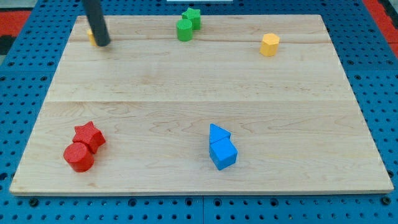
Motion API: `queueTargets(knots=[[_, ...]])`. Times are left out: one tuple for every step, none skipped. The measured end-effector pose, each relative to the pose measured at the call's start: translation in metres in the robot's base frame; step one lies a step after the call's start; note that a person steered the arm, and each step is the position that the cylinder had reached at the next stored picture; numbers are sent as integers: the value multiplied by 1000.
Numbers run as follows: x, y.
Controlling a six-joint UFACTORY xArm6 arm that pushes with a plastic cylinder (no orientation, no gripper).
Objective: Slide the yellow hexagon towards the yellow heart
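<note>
My tip (pixel 103 43), a bare rod that holds nothing, stands at the view's top left and hides most of a small yellow block (pixel 91 38), probably the yellow heart, so the yellow wooden hexagon (pixel 269 45), far away at top right, may slip sideways during the long push.

Green star (pixel 193 15) touching green block (pixel 184 30); red star (pixel 89 135) against red cylinder (pixel 79 157); two blue blocks (pixel 221 147) together.
</note>
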State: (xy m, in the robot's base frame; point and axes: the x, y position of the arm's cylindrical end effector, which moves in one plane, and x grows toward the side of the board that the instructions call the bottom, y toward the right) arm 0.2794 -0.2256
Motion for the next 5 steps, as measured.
queueTargets(knots=[[-22,-2],[9,49],[34,179],[54,252],[31,309]])
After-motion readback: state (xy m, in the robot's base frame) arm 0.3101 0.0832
